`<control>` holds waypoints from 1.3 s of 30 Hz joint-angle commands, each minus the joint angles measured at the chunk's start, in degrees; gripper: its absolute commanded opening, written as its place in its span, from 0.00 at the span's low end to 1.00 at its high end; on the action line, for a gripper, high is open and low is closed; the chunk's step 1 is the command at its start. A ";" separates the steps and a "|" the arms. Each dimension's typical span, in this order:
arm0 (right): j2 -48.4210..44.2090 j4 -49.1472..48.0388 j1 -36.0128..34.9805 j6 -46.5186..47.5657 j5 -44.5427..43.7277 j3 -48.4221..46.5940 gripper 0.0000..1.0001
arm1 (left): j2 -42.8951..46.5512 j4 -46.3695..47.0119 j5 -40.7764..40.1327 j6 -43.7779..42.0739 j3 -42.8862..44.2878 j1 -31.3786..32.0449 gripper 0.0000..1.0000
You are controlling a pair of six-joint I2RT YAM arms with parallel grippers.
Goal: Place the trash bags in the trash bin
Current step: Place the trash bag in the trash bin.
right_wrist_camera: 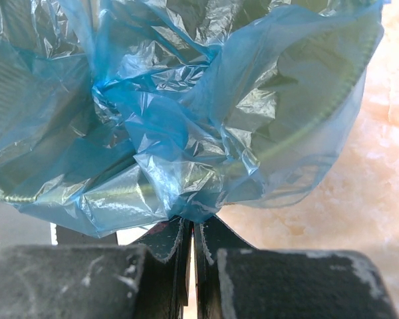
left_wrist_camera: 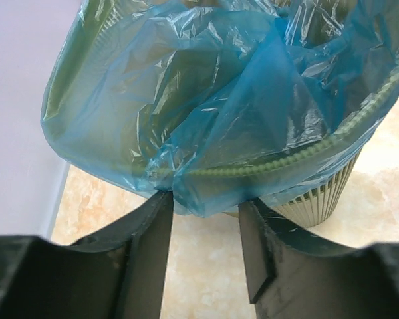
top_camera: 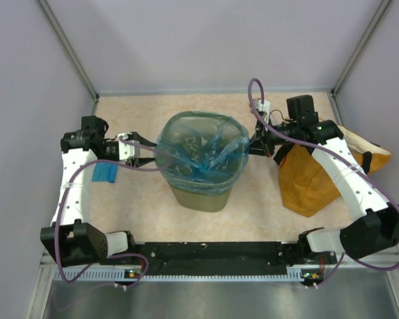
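Observation:
A big crinkly light-blue trash bag [top_camera: 201, 147] lines the olive-green mesh trash bin [top_camera: 203, 196], its edge folded over the rim. My left gripper [top_camera: 151, 157] is at the bin's left rim. In the left wrist view it [left_wrist_camera: 203, 207] is open, with the bag's overhanging edge [left_wrist_camera: 206, 193] between its fingertips [left_wrist_camera: 154, 226] and the bin's mesh [left_wrist_camera: 319, 199] behind. My right gripper [top_camera: 254, 145] is at the right rim. In the right wrist view it [right_wrist_camera: 193, 224] is shut on a bunched fold of the bag [right_wrist_camera: 179, 179]. A small folded blue trash bag [top_camera: 105, 173] lies on the table under the left arm.
A mustard-orange sack [top_camera: 309, 181] lies on the table right of the bin, under the right arm. Grey walls enclose the table at the back and sides. The beige tabletop [top_camera: 139, 212] shows in front of the bin.

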State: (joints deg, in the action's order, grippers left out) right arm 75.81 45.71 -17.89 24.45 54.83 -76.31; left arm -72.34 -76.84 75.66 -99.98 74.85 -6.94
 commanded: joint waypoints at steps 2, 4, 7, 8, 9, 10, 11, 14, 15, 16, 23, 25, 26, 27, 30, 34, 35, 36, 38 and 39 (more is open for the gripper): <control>0.21 -0.01 -0.83 1.57 0.37 -2.70 0.00 | 0.62 -11.14 3.44 -0.12 0.56 0.35 0.39; 0.21 -0.01 -0.74 1.57 0.45 -2.61 0.00 | 0.70 -11.14 3.71 -0.21 0.04 0.35 0.22; 0.21 -0.01 -0.83 1.57 0.63 -2.52 0.00 | 0.62 -11.14 3.80 -0.48 -0.58 0.35 0.00; 0.21 -0.10 -0.83 1.57 0.80 -2.44 0.00 | 0.62 -11.23 3.80 -0.47 -0.84 0.35 0.00; 0.13 -0.10 -0.74 1.57 0.81 -2.26 0.00 | 0.62 -11.14 3.80 -0.47 -0.93 0.35 0.00; 0.21 -0.10 -0.83 1.66 0.98 -2.09 0.00 | 0.44 -11.23 3.71 -0.39 -1.02 0.35 0.00; 0.13 -0.19 -0.74 1.66 0.98 -1.91 0.00 | 0.35 -11.05 3.62 -0.30 -1.28 0.35 0.00; -0.40 -0.62 -0.74 1.74 0.90 -0.68 0.00 | -0.35 -11.14 2.83 -0.82 -1.99 0.43 0.00; -0.40 -0.80 -0.74 1.83 0.72 -0.16 0.00 | -0.70 -11.14 2.57 -1.09 -2.16 0.35 0.00; -0.57 -1.06 -0.74 2.09 0.46 0.46 0.00 | -0.96 -11.14 2.30 -1.26 -2.69 0.35 0.00; -1.81 -3.96 -0.83 2.36 -0.16 6.08 0.00 | -1.40 -11.14 0.02 -3.02 -6.55 0.35 0.00; -1.98 -4.93 -0.83 2.27 -0.16 7.31 0.00 | -1.67 -11.23 0.28 -3.46 -7.00 0.35 0.00; -2.07 -5.54 -0.83 2.10 -0.16 7.84 0.00 | -1.84 -11.14 0.28 -3.46 -7.17 0.35 0.00; -2.07 -5.98 -0.83 2.01 -0.25 8.54 0.00 | -2.02 -11.23 0.28 -3.64 -7.26 0.35 0.00; -2.16 -7.21 -0.83 1.83 -0.34 10.04 0.00 | -2.19 -11.23 0.37 -3.99 -7.52 0.35 0.00; -2.25 -8.44 -0.83 1.57 -0.16 11.36 0.00 | -2.81 -10.44 -0.16 -3.90 -7.52 0.26 0.00; -2.33 -8.88 -0.83 1.39 0.01 11.80 0.00 | -3.07 -10.26 -0.42 -3.82 -7.61 0.26 0.00; -2.33 -9.06 -0.74 1.31 0.02 12.06 0.00 | -3.16 -9.83 -0.60 -3.64 -7.53 0.17 0.00; -2.60 -9.68 -0.83 1.13 0.10 12.50 0.00 | -3.43 -9.12 -0.77 -3.38 -7.79 0.08 0.00; -2.86 -10.03 -0.83 0.96 0.28 12.68 0.00 | -3.69 -8.60 -0.86 -3.03 -7.79 0.08 0.00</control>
State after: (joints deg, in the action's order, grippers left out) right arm 75.13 38.46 -17.89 25.34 54.04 -64.16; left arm -75.33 -76.62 75.09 -102.80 67.66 -6.79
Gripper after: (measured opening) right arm 0.003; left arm 0.008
